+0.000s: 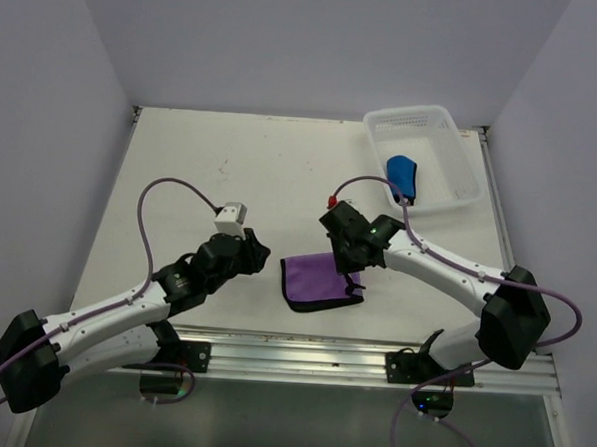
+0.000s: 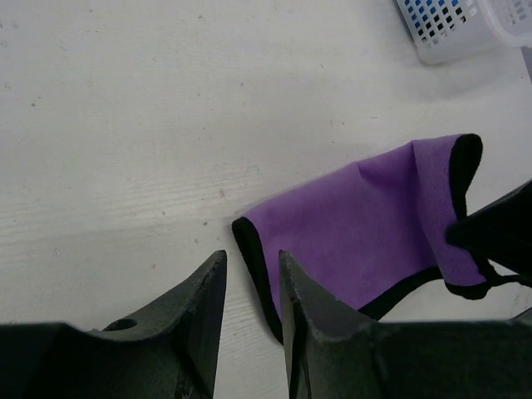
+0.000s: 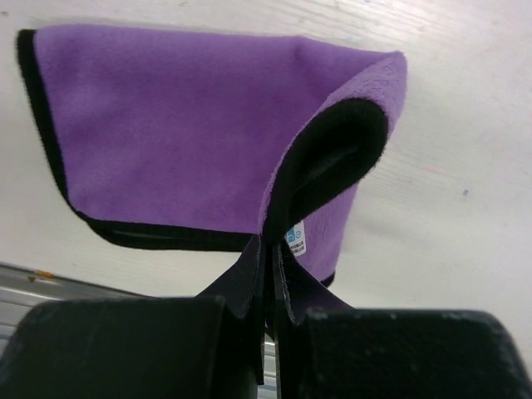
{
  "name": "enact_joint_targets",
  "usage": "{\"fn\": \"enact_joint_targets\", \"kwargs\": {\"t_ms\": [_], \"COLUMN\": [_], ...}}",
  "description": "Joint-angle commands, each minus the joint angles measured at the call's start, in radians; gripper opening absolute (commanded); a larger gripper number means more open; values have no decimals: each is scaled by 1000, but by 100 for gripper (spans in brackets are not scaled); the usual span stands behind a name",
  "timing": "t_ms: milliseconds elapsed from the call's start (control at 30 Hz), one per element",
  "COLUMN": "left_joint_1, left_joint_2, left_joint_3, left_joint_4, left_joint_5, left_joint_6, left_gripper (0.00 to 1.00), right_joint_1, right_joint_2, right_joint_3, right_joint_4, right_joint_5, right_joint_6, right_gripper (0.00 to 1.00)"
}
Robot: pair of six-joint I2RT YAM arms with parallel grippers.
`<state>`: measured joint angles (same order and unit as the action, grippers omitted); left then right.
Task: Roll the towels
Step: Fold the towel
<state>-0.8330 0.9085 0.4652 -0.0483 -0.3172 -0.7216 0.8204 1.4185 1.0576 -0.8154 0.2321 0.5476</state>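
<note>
Surface: a white painted tabletop (image 1: pixel 231 170) stood between pale walls.

- White perforated plastic basket (image 1: pixel 453 141): sat at the upper right of the frame.
- Purple fleece towel with black hem (image 1: pixel 315 281): lay folded on the table at lower centre, one edge lifted. Judged not yet rolled.
- Bright blue cloth towel (image 1: pixel 402 175): lay bundled inside the basket. Judged rolled and done, so roughly half the task remained.
- Right gripper (image 3: pixel 270 274): was clamped tight on the purple towel's raised hem.
- Left gripper (image 2: pixel 251 259): jaws stood slightly apart and held nothing, with the tips just beside the towel's corner. Contact could not be told.

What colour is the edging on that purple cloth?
Black, all round the purple towel; the right wrist view shows it best.
</note>
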Motion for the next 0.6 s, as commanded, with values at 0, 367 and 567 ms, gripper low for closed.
{"fn": "enact_joint_targets", "kwargs": {"t_ms": [0,367,567], "left_joint_1": [-3,-3,-3], "left_joint_2": [-19,-63,-59], "left_joint_3": [-8,-43,-37], "left_joint_4": [7,-10,-24], "left_joint_5": [4,-19,-25], "left_joint_6": [8,-12,-10], "left_gripper": [36,37,37], "right_joint_1": [46,157,189], "right_joint_2": [36,178,247], "right_joint_3": [74,182,211], "right_joint_4": [56,119,163], "right_joint_5": [-25,-57,-85], "right_joint_6": [38,77,84], "right_gripper": [0,0,0]}}
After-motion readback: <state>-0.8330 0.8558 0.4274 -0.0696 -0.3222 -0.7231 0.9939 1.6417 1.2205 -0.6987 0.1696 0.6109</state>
